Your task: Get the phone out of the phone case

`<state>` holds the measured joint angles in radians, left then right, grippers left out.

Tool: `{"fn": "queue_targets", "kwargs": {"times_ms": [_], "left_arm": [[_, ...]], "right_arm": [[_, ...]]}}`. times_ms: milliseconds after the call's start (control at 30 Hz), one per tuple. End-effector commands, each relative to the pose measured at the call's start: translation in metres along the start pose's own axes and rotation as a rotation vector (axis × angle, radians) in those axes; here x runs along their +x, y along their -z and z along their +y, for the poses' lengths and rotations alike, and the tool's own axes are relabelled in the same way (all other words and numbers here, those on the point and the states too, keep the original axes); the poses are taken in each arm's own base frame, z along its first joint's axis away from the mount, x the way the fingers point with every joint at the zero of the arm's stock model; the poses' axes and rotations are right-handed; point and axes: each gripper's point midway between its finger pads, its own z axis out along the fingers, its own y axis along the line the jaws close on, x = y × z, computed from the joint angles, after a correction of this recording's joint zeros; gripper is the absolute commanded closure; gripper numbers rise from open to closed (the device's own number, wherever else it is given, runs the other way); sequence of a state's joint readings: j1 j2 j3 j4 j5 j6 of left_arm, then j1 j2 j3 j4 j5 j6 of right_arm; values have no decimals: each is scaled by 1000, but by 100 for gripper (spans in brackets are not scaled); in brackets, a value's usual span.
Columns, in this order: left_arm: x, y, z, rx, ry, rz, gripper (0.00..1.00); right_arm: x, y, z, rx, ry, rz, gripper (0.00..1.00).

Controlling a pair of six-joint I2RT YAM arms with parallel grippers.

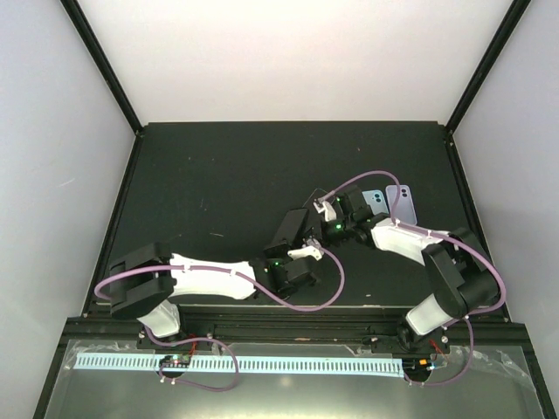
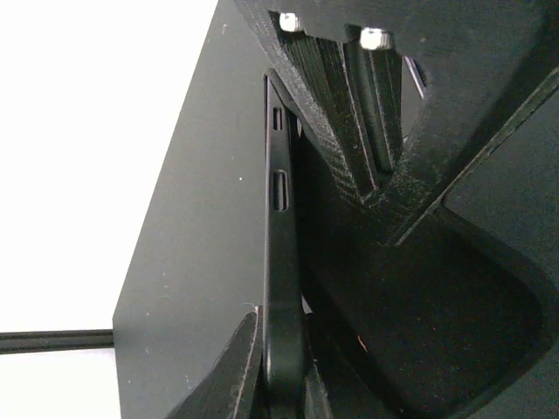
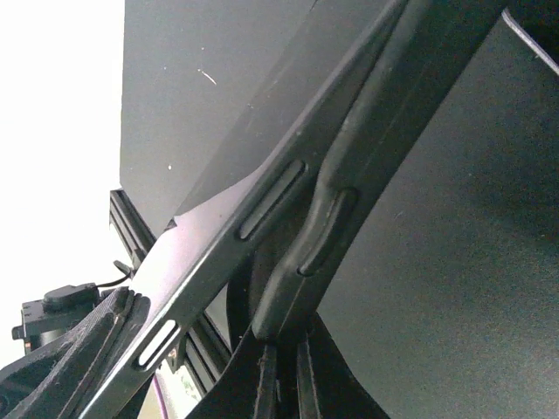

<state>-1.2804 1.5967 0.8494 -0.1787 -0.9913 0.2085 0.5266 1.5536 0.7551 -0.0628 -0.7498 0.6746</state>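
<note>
In the top view both arms meet over the table's middle, holding a black phone [image 1: 291, 230] in its black case up off the table. In the right wrist view the phone's flat edge with slot buttons [image 3: 218, 244] has split away from the case's rim with moulded button covers [image 3: 336, 218]. My right gripper [image 3: 284, 367] is shut on the case's rim. In the left wrist view my left gripper [image 2: 279, 384] is shut on the phone's thin black edge [image 2: 279, 227]. The right gripper's body fills the upper right of that view.
A light blue phone [image 1: 375, 202] and a lavender phone [image 1: 402, 202] lie side by side on the black table [image 1: 218, 175] just behind the right arm. Black frame posts stand at the table's back corners.
</note>
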Motion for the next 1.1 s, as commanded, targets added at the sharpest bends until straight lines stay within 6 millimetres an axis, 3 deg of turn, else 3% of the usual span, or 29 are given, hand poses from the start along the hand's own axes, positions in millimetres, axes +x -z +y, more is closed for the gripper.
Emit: {"fn": "queue_targets", "kwargs": {"times_ms": [0,167,367,700,833,1067], "left_arm": [[-16,10,21,-41,100,-46,98],[-20,22,34,-67,155,-67,98],[-31,48,48,-84,206,-120,98],[-9,71,71,-50,414,-192,98],[8,69,78,-4,516,-214,98],[19,47,89,32,623,-221,98]], "right_arm": [[-20,12,23,-14,133,-86,99],[-28,16,15,47,138,-130,99],[-49,26,-10,160,132,-200,99],[-91,82,-12,377,295,-449,99],[-97,95,-10,392,315,-489,99],[-90,86,1,307,340,-431,99]]}}
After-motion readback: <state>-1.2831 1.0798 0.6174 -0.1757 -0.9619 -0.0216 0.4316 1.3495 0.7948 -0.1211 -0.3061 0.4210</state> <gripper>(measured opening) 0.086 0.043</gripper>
